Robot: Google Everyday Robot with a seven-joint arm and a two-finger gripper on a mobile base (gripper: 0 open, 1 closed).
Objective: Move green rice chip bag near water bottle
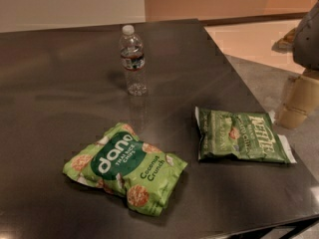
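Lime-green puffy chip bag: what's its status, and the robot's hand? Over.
Hand at right edge, far from the bag. Lime-green puffy chip bag flat on dark table, apart from clear plastic water bottle. Nothing lies between them.

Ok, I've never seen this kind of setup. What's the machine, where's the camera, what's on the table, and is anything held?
It's a mobile robot with one arm and a two-finger gripper. The single camera looks down across a dark table; where it's mounted isn't recorded. An upright water bottle stands at the back, the green rice chip bag lies nearer the front, and a darker Kettle bag lies to its right. The pale shape at the right edge appears to be the gripper, off the table and apart from all three. None of them is held.
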